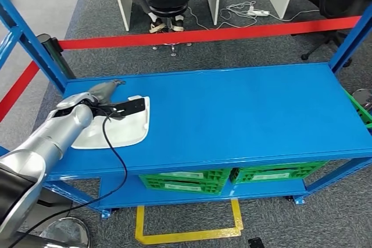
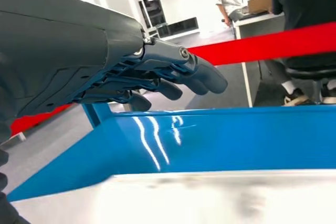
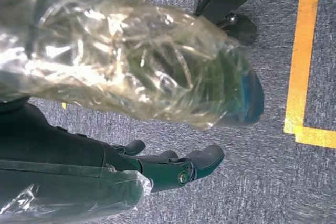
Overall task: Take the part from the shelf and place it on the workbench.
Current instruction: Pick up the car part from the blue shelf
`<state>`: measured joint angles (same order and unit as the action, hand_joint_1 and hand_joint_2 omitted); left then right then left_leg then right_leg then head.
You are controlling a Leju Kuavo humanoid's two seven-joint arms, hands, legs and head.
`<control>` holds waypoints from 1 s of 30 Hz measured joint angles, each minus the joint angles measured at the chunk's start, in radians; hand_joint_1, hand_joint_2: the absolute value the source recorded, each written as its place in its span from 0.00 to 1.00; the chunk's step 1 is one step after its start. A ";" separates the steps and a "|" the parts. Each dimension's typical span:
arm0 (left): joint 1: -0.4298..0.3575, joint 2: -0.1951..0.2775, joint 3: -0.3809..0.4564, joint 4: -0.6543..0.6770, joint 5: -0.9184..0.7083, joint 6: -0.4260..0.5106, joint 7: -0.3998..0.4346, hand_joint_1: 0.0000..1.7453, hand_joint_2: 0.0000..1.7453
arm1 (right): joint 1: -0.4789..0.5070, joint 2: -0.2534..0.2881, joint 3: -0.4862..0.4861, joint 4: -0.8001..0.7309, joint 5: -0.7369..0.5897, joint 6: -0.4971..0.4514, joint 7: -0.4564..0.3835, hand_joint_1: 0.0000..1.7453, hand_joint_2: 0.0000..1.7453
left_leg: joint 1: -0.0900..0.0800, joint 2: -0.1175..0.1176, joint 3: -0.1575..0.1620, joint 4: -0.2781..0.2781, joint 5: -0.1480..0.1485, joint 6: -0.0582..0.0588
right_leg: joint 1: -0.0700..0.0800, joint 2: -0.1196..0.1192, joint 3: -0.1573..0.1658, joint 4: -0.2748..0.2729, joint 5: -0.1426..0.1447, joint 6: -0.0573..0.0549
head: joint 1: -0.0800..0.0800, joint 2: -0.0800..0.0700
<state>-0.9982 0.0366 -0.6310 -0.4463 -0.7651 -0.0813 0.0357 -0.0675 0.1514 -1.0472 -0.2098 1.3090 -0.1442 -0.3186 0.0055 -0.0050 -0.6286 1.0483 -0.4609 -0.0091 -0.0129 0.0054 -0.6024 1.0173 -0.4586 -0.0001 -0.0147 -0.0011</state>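
I see the white part lying at the shelf's left end. My left hand hovers over it, fingers stretched out, holding nothing. My right hand hangs above the floor, fingers loosely apart, empty.

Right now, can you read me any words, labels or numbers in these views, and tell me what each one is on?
None can be read.
Pale labels on the green plastic crates under the blue metal shelf: too small and blurred.
White moulded part beneath the left hand: no visible text.
Brown cardboard box on a desk: no legible print.
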 joint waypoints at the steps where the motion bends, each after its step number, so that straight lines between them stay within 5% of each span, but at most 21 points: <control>1: -0.001 -0.001 0.002 0.006 0.003 -0.006 0.004 0.00 1.00 | -0.001 0.001 0.000 0.000 0.001 0.000 0.000 0.00 0.00 | 0.001 0.001 -0.019 0.044 -0.027 -0.005 | -0.002 0.000 0.001 -0.001 0.001 -0.004 | -0.001 0.000; 3: -0.001 -0.003 0.005 0.022 0.011 -0.022 0.012 0.00 1.00 | -0.001 0.001 0.000 0.001 0.004 0.000 -0.001 0.00 0.00 | 0.002 0.001 -0.077 0.176 -0.089 -0.011 | -0.001 0.000 0.001 -0.001 0.001 -0.008 | -0.002 0.000; 5: 0.004 -0.004 0.010 0.037 0.020 -0.038 0.020 0.00 1.00 | 0.002 0.001 0.000 0.001 0.006 -0.001 -0.002 0.00 0.00 | 0.002 0.001 -0.113 0.251 -0.104 -0.011 | -0.001 0.001 0.002 -0.001 0.001 -0.009 | -0.002 0.000; 6: 0.007 -0.004 0.014 0.043 0.024 -0.042 0.023 0.00 1.00 | 0.003 0.001 0.000 0.001 0.006 -0.001 -0.002 0.00 0.00 | 0.002 0.001 -0.106 0.235 -0.083 -0.009 | 0.000 0.001 0.002 -0.001 0.000 -0.009 | -0.002 0.000; 9: 0.006 -0.005 0.023 0.052 0.029 -0.045 0.026 0.00 1.00 | 0.002 0.002 0.000 0.002 0.007 -0.001 -0.004 0.00 0.00 | -0.002 0.001 -0.017 0.047 0.013 0.008 | 0.003 0.001 0.005 0.000 -0.002 -0.006 | -0.002 0.000; 11: 0.003 -0.007 0.024 0.056 0.030 -0.046 0.026 0.00 1.00 | 0.000 0.004 0.000 0.003 0.007 -0.002 -0.006 0.00 0.00 | -0.006 0.001 0.015 -0.024 0.026 0.016 | 0.006 0.000 0.001 0.001 -0.002 0.001 | -0.001 0.000; 15: 0.002 -0.010 0.025 0.060 0.031 -0.047 0.027 0.00 1.00 | 0.001 0.004 0.000 0.003 0.007 -0.002 -0.006 0.00 0.00 | -0.002 0.002 0.020 -0.042 0.029 0.030 | 0.004 -0.002 -0.016 0.023 -0.020 0.021 | 0.000 0.000; 18: 0.002 -0.014 0.026 0.062 0.031 -0.047 0.026 0.00 1.00 | 0.002 0.004 0.000 0.003 0.007 -0.002 -0.006 0.00 0.00 | 0.001 0.002 0.022 -0.045 0.031 0.037 | 0.001 -0.002 -0.095 0.194 -0.105 0.033 | 0.004 0.000; 20: 0.005 -0.016 0.026 0.067 0.032 -0.050 0.029 0.00 1.00 | 0.002 0.004 0.000 0.003 0.007 -0.002 -0.006 0.00 0.00 | 0.000 0.002 0.022 -0.045 0.030 0.037 | 0.000 -0.002 -0.138 0.281 -0.127 0.036 | 0.005 0.000; 21: 0.006 -0.017 0.027 0.070 0.033 -0.054 0.033 0.00 1.00 | 0.002 0.004 0.000 0.003 0.007 -0.002 -0.006 0.00 0.00 | 0.000 0.002 0.022 -0.045 0.030 0.037 | 0.000 -0.003 -0.135 0.269 -0.110 0.036 | 0.006 0.000; 23: 0.007 -0.017 0.032 0.075 0.040 -0.069 0.046 0.00 1.00 | 0.002 0.004 0.000 0.003 0.008 -0.003 -0.007 0.00 0.00 | 0.001 0.001 0.024 -0.043 0.028 0.033 | 0.000 -0.003 -0.077 0.144 -0.041 0.034 | 0.006 0.000; 25: 0.006 -0.017 0.041 0.082 0.047 -0.081 0.061 0.00 1.00 | 0.001 0.004 0.000 0.004 0.009 -0.003 -0.008 0.00 0.00 | -0.003 0.001 0.021 -0.039 0.026 0.026 | 0.002 -0.003 -0.016 0.027 -0.003 0.028 | 0.005 0.000; 30: 0.015 -0.014 0.063 0.101 0.063 -0.094 0.090 0.00 1.00 | 0.003 0.005 0.001 0.004 0.012 -0.003 -0.010 0.00 0.00 | -0.003 0.001 0.009 -0.017 0.010 0.004 | 0.002 -0.001 -0.001 0.001 -0.002 0.002 | 0.003 0.000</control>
<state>-0.9827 0.0223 -0.5683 -0.3450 -0.7018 -0.1757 0.1258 -0.0646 0.1560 -1.0466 -0.2061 1.3214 -0.1470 -0.3283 0.0025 -0.0040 -0.6196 1.0310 -0.4504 -0.0051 -0.0112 0.0046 -0.6030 1.0184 -0.4605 0.0016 -0.0117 -0.0011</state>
